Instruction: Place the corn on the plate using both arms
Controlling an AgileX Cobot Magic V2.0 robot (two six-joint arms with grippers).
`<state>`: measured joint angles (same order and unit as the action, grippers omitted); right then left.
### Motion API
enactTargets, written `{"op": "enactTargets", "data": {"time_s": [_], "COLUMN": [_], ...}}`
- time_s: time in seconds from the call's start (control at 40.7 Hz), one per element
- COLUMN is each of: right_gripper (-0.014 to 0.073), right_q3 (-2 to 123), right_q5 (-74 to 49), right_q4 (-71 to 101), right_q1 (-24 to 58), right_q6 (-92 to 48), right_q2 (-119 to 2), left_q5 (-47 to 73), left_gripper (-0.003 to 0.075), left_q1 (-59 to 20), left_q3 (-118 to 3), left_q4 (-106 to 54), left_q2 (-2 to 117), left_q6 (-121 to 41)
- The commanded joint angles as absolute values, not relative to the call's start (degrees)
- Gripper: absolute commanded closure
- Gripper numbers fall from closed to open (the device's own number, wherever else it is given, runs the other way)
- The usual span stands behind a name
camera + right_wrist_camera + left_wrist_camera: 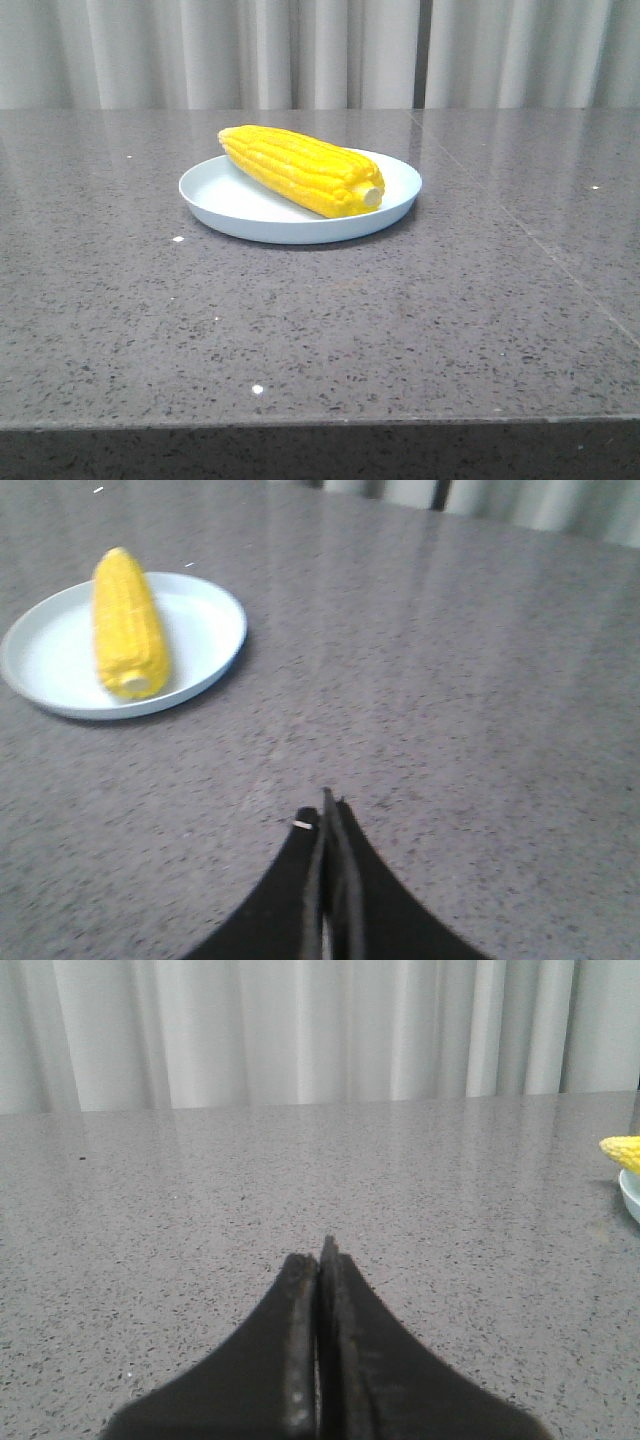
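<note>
All I can see of my left gripper [320, 1260] is two matte black fingers, broad at the base and tapering to thin tips (the inner edges look scuffed grey). My right gripper [326, 815] has the same black wedge shape, with a tiny pale fleck near one tip.

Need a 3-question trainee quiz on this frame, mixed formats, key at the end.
1. True or false: the corn lies on the plate.
2. In the front view, the corn's pale stub end points: A) toward the curtain, B) toward the camera and right, C) straight up.
3. Fill in: both the left gripper and the right gripper are ____ and hold nothing.

Key: 1 true; 2 B; 3 shut.
</note>
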<state>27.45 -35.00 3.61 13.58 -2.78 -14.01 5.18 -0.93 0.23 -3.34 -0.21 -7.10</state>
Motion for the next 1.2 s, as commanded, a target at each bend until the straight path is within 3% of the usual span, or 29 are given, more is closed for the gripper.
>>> {"op": "enactTargets", "data": {"time_s": [0.0,0.245,0.516,1.178], "right_gripper": [0.0662,0.0662,0.0662,0.0662], "right_q3": [22.08,8.6,-1.43,-1.25], "right_q5": [-21.42,-11.99,0.72,0.0], "right_q4": [3.7,3.86,4.44,4.44], "right_q1": [8.24,-0.39,-2.68,-2.57], "right_q6": [-3.37,-3.37,-3.37,-3.37], "right_q2": [-10.62,-2.6,1.7,1.61], "left_q5": [0.0,0.0,0.0,0.58], "left_gripper": [0.0741,0.0741,0.0741,0.0741], "left_q1": [-1.06,-1.06,-1.06,-1.06], "left_q3": [0.48,0.48,0.48,0.48], "left_q4": [-3.32,-3.32,-3.32,-3.32], "left_q2": [-1.48,-1.48,-1.48,-1.37], "left_q6": [-6.61,-6.61,-6.61,-6.61]}}
